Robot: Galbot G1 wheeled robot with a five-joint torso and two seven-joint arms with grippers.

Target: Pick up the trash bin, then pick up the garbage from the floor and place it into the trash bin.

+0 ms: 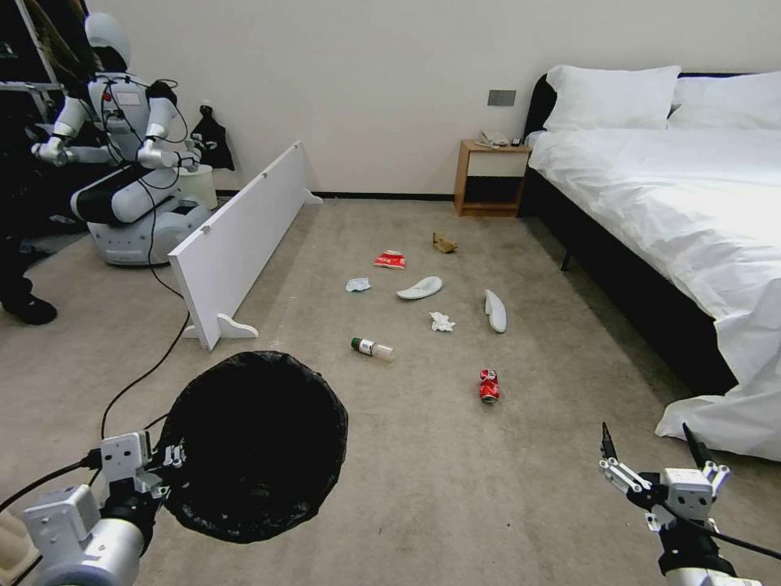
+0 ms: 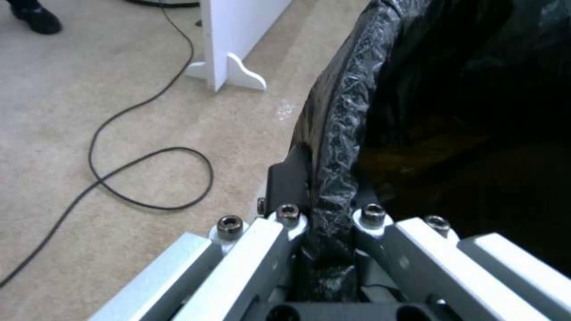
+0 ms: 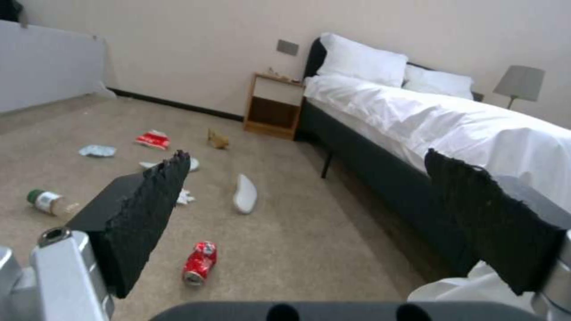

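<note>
Carpeted floor (image 1: 455, 456) carries garbage mid-frame; my left gripper (image 2: 324, 214) pinches the bin (image 1: 252, 443) rim lower left, mouth up, while my right gripper (image 1: 655, 452) hangs wide, ready for the can (image 1: 489, 385).

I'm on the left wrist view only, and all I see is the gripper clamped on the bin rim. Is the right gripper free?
Observer: Yes, the right gripper is open and empty, well above the floor.
Operator: Which litter is nearest to it?
Observer: The red can, on the carpet ahead and to its left.
Operator: Anything close to the bin?
Observer: A green-capped bottle lies just beyond the bin, on the bin's right.
</note>
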